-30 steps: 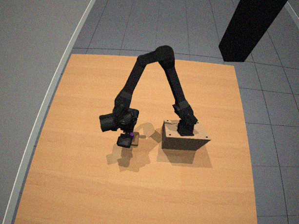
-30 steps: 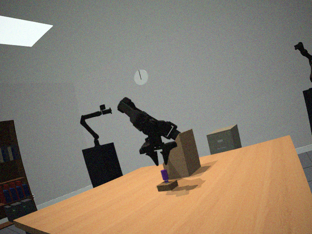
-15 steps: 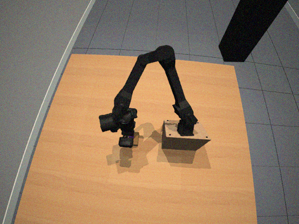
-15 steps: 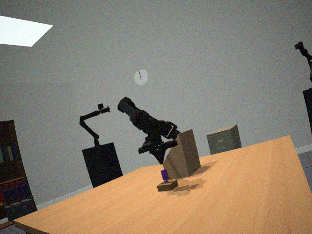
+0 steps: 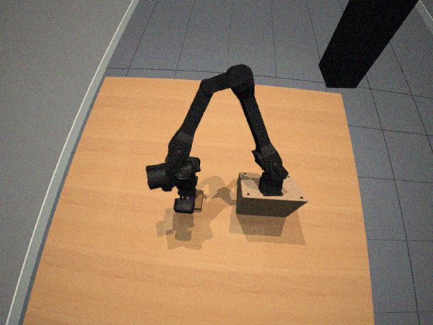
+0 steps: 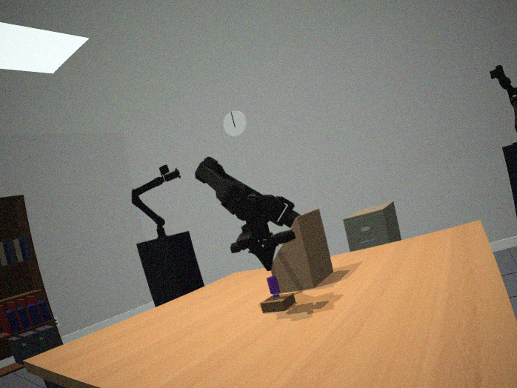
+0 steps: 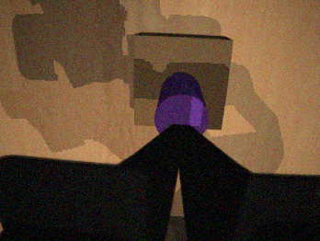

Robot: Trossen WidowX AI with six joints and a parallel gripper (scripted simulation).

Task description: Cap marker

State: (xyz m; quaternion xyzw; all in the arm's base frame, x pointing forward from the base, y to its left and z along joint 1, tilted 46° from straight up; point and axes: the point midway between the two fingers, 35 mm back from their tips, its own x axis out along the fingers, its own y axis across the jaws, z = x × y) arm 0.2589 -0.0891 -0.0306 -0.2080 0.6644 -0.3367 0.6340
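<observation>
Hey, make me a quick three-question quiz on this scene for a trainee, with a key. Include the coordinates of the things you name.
1. True or false: the hand [image 5: 184,206] [image 6: 268,269] [image 7: 179,133] is shut on the purple cap [image 6: 272,284] [image 7: 181,110].
2. Multiple choice: what does the holder block [image 5: 198,200] [image 6: 277,303] [image 7: 184,51] rest on?
A) the filing cabinet
B) the table [image 5: 211,288] [image 6: 334,334] [image 7: 294,28]
C) the arm's base box
3. Fill in the blank: on the wall behind the arm hangs a round white ____.

Key: 1. false; 2. B; 3. clock
</observation>
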